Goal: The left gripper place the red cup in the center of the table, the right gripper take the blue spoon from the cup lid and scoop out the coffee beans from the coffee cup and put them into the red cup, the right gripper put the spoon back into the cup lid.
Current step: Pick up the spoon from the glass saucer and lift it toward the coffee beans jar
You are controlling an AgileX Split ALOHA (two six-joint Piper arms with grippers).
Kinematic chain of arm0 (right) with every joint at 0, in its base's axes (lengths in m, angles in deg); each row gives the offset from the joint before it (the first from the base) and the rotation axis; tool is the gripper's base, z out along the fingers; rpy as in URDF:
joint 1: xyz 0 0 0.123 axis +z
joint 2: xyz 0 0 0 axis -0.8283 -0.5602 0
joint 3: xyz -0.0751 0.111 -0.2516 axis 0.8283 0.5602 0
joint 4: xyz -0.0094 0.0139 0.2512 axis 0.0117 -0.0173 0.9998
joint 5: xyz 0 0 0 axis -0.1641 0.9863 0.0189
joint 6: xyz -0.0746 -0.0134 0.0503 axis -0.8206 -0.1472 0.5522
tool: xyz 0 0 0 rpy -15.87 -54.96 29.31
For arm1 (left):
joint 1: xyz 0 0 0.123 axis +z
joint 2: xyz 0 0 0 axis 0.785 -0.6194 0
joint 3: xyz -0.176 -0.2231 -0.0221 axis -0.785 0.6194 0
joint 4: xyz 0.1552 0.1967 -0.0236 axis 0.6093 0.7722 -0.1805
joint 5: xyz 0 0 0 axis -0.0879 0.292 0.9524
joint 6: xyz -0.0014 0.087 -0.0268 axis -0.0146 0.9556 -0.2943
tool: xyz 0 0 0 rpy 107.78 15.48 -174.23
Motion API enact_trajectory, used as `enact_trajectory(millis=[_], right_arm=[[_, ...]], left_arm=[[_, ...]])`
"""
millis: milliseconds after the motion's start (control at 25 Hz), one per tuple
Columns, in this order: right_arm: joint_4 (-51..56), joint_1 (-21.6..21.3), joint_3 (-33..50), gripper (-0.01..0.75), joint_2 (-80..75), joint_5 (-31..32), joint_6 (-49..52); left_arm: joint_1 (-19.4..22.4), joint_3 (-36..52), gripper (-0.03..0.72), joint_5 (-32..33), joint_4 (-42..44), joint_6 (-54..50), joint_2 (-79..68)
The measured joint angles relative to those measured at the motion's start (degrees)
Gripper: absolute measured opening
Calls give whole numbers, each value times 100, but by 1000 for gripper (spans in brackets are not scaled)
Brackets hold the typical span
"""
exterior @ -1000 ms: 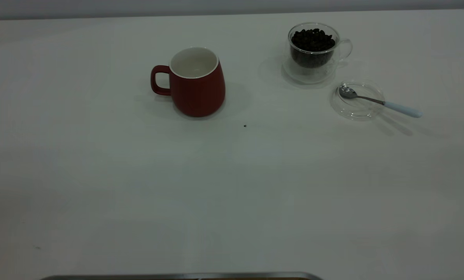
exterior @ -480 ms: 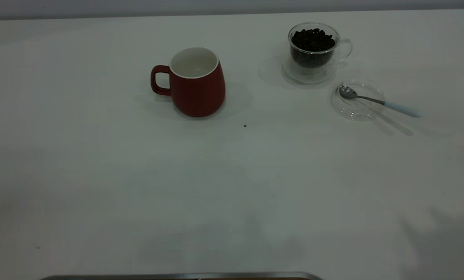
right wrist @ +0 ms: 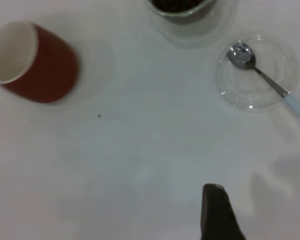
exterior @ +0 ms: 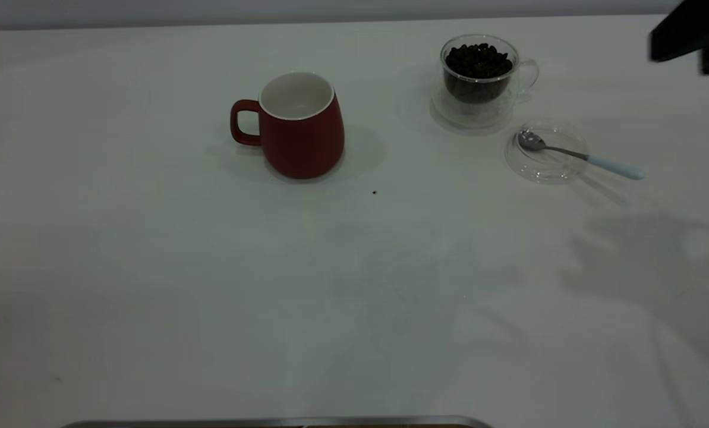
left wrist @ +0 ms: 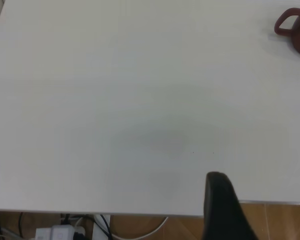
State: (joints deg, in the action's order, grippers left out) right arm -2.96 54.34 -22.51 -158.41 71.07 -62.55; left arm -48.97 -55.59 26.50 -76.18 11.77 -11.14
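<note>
The red cup (exterior: 303, 128) stands upright near the middle of the white table (exterior: 330, 297), handle to the left; it also shows in the right wrist view (right wrist: 37, 62) and the left wrist view (left wrist: 295, 30). The clear coffee cup (exterior: 479, 89) holds coffee beans (exterior: 478, 59) at the back right. The blue spoon (exterior: 586, 157) lies with its bowl in the cup lid (exterior: 538, 171), handle pointing right. My right gripper (right wrist: 260, 200) is open and empty, above the table in front of the lid (right wrist: 250, 95) and spoon (right wrist: 270, 82). My left gripper (left wrist: 260, 195) is open and empty at the table's edge, far from the red cup.
A black part of my right arm (exterior: 690, 32) shows at the top right corner, and its shadow lies on the table's right side. A small dark speck (exterior: 374, 192) lies in front of the red cup. Cables and a power strip (left wrist: 55, 232) lie below the table edge.
A black part of my right arm has come into view at the top right, and its shadow has spread over the table's right side. The cups, lid and spoon have not moved.
</note>
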Motion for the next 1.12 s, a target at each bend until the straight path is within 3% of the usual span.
enact_trajectory(millis=[400, 640, 920, 1120], right_arm=[[1065, -1194, -892, 495, -2234, 346, -1085], [1856, -1587, -1063, 583, -2790, 473, -1863], [2684, -2078, -1063, 588, -3259, 1397, -2698], [3287, -2146, -1115, 588, -3695, 1769, -3323]], left_arm=[[0, 0, 467, 0, 5, 10, 0], [0, 0, 467, 0, 5, 10, 0], [0, 0, 467, 0, 5, 10, 0], [0, 0, 467, 0, 5, 10, 0]])
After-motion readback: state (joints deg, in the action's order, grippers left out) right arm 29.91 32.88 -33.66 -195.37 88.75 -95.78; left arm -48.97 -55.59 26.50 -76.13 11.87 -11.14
